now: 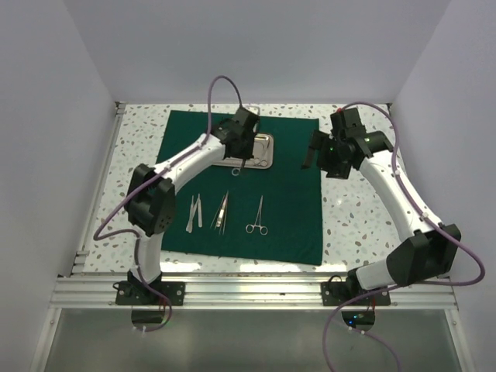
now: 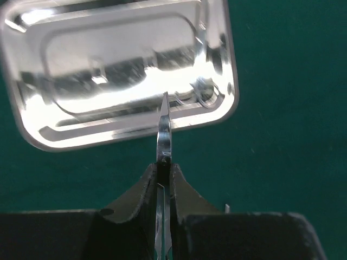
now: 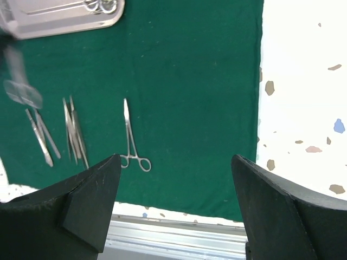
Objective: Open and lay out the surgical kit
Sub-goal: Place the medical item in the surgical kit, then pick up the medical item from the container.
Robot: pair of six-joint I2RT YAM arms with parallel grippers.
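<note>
A thin silver instrument (image 2: 163, 127) is gripped in the nearly closed jaws of the left gripper (image 2: 162, 176) above the steel tray (image 2: 108, 54); the jaws of the right gripper (image 3: 176, 160) are spread wide and empty over the green cloth (image 1: 294, 201). The cloth is spread flat on the table (image 1: 349, 217), with tweezers (image 1: 192, 211) and a ring-handled clamp (image 1: 257, 217) laid out on it. The held piece and a ringed one in the tray are judged yet to be placed.
</note>
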